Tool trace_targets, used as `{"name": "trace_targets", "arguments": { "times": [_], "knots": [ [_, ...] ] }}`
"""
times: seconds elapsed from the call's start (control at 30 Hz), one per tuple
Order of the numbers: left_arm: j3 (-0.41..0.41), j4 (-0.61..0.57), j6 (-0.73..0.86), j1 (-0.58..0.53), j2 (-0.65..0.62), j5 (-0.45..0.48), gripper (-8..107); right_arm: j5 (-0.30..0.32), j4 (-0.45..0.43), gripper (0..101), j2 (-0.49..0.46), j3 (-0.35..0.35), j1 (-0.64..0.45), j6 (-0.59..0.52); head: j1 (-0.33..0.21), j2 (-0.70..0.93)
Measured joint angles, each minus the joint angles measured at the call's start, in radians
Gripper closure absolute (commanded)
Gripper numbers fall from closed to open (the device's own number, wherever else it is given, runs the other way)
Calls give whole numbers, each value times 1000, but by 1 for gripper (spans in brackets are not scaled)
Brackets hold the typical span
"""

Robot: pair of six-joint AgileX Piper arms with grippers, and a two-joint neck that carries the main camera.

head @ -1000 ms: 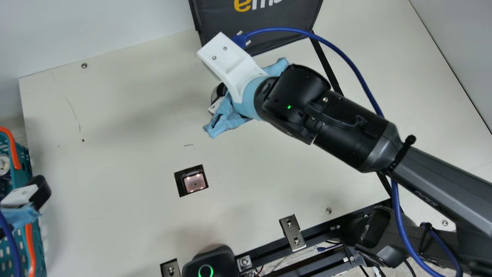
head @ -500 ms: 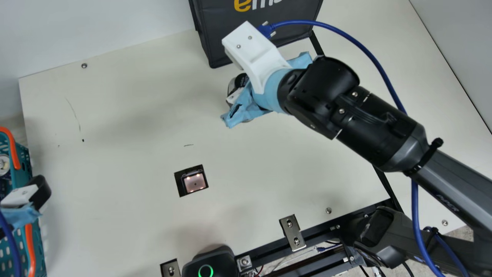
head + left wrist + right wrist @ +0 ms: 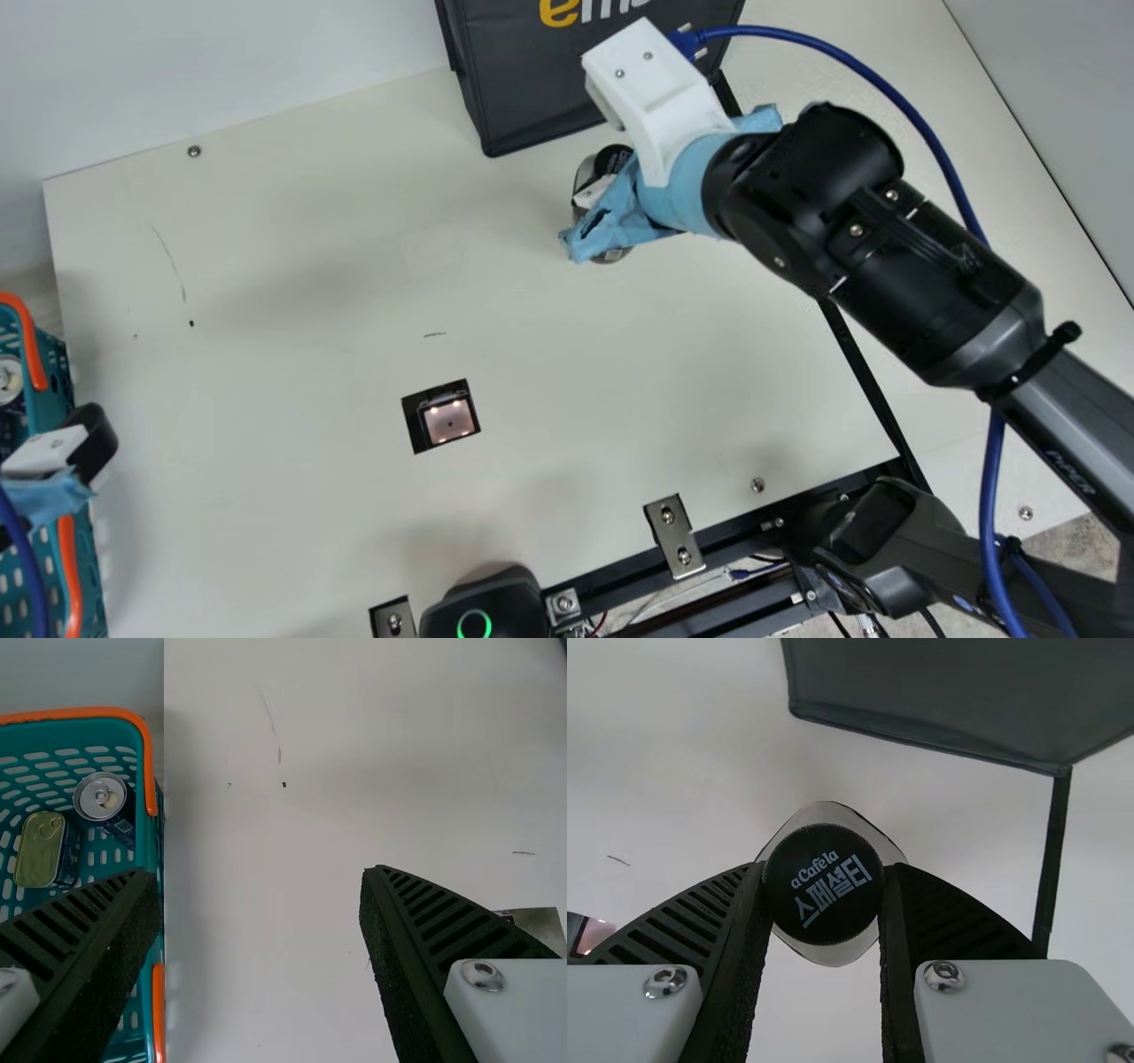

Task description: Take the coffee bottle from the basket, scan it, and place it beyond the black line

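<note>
Since earlier frames, right arm (image 3: 939,292) has been shifted nearer black line (image 3: 859,372), with bottle (image 3: 833,955) carried along. Bottle located short of line, near black bag (image 3: 532,97). Right tool (image 3: 620,217) closed on bottle; left tool (image 3: 96,447), by basket (image 3: 55,372), spread wide. Bottle body pale, silvery, angular; cap (image 3: 824,864) black, round, white-lettered. Cap pointed up, toward right wrist camera; long axis roughly upright. Base contact with counter (image 3: 310,496) cannot be told.
</note>
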Motion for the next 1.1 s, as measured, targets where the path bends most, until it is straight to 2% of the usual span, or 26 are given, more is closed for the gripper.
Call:
{"name": "trace_targets", "arguments": {
  "times": [1.1],
  "knots": [
    [0, 0, 0, 0, 0, 0, 9, -31, 52, 101, -7, 21, -344, -68, 2, -2]
  ]
}}
